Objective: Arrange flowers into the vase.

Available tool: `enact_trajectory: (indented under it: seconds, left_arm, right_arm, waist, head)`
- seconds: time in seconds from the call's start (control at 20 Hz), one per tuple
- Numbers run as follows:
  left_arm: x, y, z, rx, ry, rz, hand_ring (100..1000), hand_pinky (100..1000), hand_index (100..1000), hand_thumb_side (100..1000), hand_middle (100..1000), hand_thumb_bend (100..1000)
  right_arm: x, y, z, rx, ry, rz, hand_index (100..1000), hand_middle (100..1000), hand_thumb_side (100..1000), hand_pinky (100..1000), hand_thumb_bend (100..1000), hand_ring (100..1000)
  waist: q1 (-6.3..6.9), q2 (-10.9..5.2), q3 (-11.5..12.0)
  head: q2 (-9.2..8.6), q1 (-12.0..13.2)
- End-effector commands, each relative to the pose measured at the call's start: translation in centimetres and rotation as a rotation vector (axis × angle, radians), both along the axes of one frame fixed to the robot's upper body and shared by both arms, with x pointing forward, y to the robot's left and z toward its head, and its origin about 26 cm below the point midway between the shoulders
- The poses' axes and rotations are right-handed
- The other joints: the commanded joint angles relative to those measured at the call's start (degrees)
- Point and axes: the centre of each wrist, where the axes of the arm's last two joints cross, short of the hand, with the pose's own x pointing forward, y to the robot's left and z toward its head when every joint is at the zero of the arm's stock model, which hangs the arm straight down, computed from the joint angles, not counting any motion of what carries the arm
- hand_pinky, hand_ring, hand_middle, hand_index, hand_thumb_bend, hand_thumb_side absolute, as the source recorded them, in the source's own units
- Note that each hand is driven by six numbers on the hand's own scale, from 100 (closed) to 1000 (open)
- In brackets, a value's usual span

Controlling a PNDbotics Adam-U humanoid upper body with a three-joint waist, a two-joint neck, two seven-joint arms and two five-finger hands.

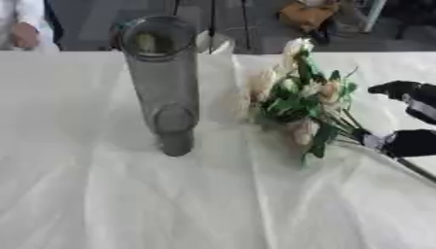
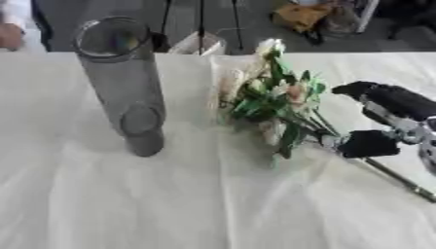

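A tall clear glass vase (image 1: pixel 163 82) stands upright left of centre on the white cloth, with nothing in it. To its right is a bunch of cream and pale pink flowers (image 1: pixel 299 95) with green leaves, their stems running toward the lower right. My right hand (image 2: pixel 374 141) comes in from the right edge, its thumb and fingers open around the stems (image 2: pixel 328 133) just above the cloth. Another finger (image 2: pixel 383 97) of that hand stretches toward the bunch. A long thin stem end (image 2: pixel 400 182) trails to the lower right. My left hand shows in neither view.
A white cloth (image 1: pixel 128 194) covers the table, wrinkled in front. Beyond the far edge are a floor with stand legs, a brown bag (image 1: pixel 306 14) and a person's sleeve (image 1: pixel 26 24) at the upper left.
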Motion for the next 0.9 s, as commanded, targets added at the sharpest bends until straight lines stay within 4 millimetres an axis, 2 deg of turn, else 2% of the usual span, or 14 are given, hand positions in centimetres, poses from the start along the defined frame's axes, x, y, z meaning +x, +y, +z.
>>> enact_trajectory:
  seconds: [0.05,0.25,0.9]
  left_arm:
    - [-0.3,0.0,0.9,0.028,-0.022,0.001,868,775,949,998,879,119]
    - [-0.3,-0.1,0.9,0.025,-0.018,-0.002,868,775,948,997,878,114]
    - [-0.2,-0.4,1.0,0.021,-0.015,-0.02,865,773,948,998,877,100]
  right_arm:
    - [-0.3,-0.1,1.3,-0.042,-0.001,-0.004,1000,935,624,826,286,922]
    - [-0.3,0.1,0.9,-0.038,0.035,-0.003,1000,919,645,813,353,916]
    - [-0.1,0.5,0.1,-0.063,0.075,-0.045,1000,907,614,819,328,899]
  waist:
    - [0.01,-0.12,0.0]
    - [-0.01,-0.04,0.1]
    - [0.1,0.31,1.0]
  head:
    - [0.46,-0.5]
    - [-0.13,-1.3]
    - [-0.55,-2.5]
